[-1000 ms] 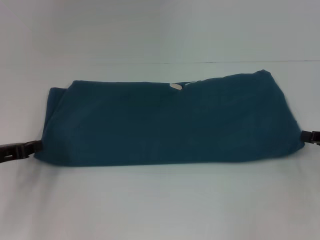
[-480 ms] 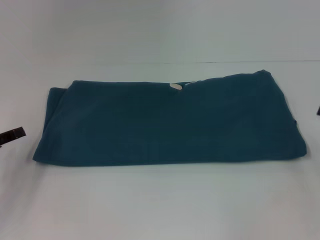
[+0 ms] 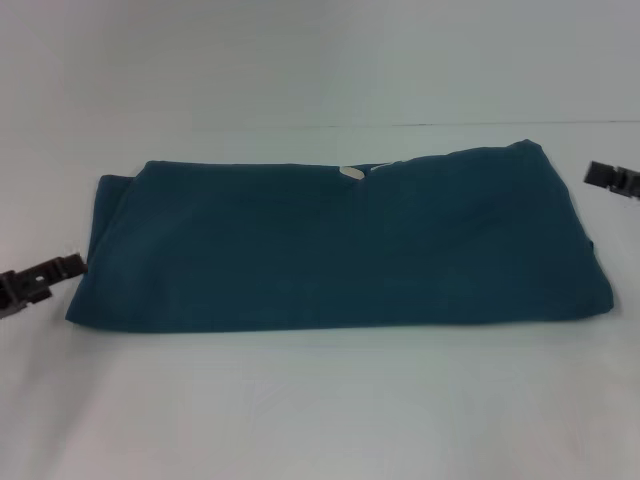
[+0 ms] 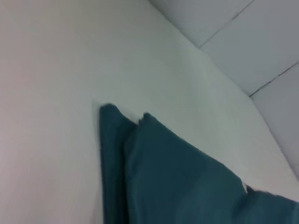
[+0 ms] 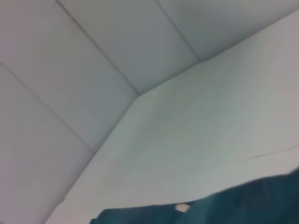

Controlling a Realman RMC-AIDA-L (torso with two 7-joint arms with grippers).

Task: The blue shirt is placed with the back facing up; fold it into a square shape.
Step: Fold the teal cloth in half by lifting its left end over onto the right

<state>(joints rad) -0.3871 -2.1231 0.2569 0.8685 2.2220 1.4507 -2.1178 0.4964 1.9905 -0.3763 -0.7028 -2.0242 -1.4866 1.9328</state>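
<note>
Teal-blue cloth is lying across the middle of the white tabletop [image 3: 320,400] in the head view: the blue shirt [image 3: 340,245] is sitting as a wide folded band, longer side to side than front to back, with a small pale tag [image 3: 351,173] showing at its far edge. That shape suggests the lengthwise folds are done and the ends are waiting to be brought in to make a square. The left gripper [image 3: 40,280] is hovering just beside the shirt's near-left corner, seemingly lining up for a pinch there; whether its jaws are open or closed I cannot tell. The right gripper [image 3: 612,177] is hanging off the far-right end, apart from the cloth, and its jaws are equally unreadable.

From the left wrist view, two stacked corners of the blue shirt [image 4: 154,172] are poking out over bare tabletop, one layer slightly offset from the other.

From the right wrist view, only the shirt's far edge [image 5: 243,205] and the tag [image 5: 182,207] are showing, with a panelled wall [image 5: 93,56] rising behind the tabletop.
</note>
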